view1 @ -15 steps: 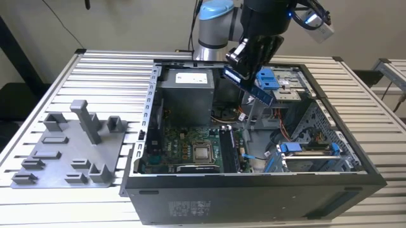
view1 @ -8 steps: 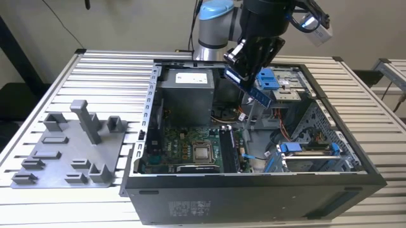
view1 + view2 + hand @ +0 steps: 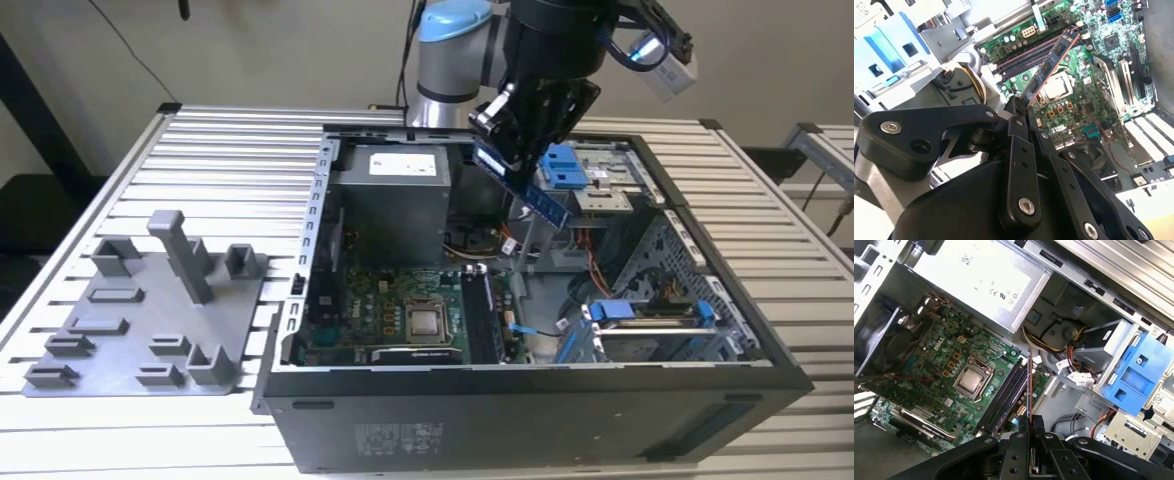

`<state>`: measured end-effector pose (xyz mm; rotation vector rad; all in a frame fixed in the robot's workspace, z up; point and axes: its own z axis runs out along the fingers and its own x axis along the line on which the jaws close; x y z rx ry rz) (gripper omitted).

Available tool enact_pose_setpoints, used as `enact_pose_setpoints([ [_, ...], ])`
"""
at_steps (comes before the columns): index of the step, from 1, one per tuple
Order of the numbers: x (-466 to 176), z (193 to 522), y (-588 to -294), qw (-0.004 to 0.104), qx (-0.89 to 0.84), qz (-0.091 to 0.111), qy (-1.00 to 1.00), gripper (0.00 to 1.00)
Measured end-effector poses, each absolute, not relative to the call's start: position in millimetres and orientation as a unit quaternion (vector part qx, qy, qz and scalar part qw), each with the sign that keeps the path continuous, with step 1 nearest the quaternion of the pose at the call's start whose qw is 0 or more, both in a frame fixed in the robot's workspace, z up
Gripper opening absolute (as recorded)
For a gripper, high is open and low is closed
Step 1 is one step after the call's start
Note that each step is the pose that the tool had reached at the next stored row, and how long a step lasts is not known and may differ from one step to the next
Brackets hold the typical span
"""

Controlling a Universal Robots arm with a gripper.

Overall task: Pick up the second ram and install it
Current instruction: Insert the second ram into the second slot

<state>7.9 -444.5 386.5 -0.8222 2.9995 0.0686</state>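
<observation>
My gripper (image 3: 511, 135) hangs over the open computer case (image 3: 534, 400), shut on the second ram (image 3: 537, 192), a thin dark stick held near its middle and tilted down toward the motherboard. In the second wrist view the ram (image 3: 1051, 62) juts out from between the fingertips of the gripper (image 3: 1021, 107), above the memory slots (image 3: 1021, 57) and beside the processor (image 3: 1056, 87). The first wrist view has the ram (image 3: 1028, 385) edge-on, with the gripper (image 3: 1028, 421) behind it and the long black slots (image 3: 1004, 395) below it. The stick is in the air, clear of the board.
A grey power supply (image 3: 394, 200) fills the case's back corner, and blue drive brackets (image 3: 567, 165) sit close beside the gripper. Loose cables (image 3: 1074, 375) lie near the slots. A grey plastic tray (image 3: 134, 320) with blocks and a post stands at the exterior view's left on the slatted table (image 3: 227, 130).
</observation>
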Motion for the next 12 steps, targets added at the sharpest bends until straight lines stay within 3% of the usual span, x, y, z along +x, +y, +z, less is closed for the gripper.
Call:
enact_pose_setpoints([
  [12,7.8,385.8,-444.7,0.016,-0.240,0.022,0.970,0.14],
])
